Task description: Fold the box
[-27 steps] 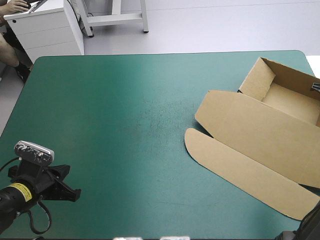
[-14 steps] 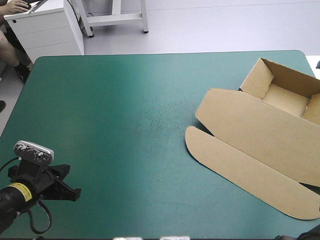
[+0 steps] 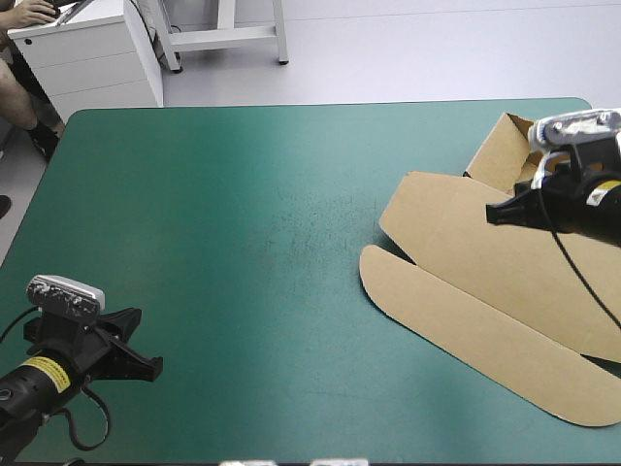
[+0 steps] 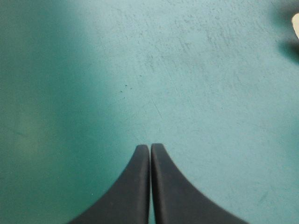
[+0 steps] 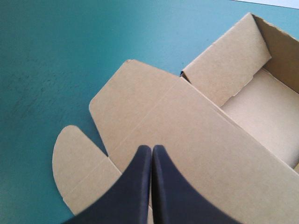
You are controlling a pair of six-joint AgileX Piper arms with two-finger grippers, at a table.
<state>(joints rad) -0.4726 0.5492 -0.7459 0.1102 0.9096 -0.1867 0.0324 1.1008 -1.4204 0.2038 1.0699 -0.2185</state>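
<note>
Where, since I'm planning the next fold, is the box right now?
In the high view the box lies on the right side of the table, its tray at the far right corner and lid flat, with the right gripper above the lid.

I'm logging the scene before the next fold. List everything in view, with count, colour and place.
Cut cardboard box: one, brown, on the table's right side; open tray toward the far right corner, lid lying flat toward the near edge.
Fabric table cover: one, teal-green, spanning the table top.
Left claw: one, black, shut, over bare cover near the near left corner, holding nothing.
Right claw: one, black, shut, over the box's flat lid beside the tray.
</note>
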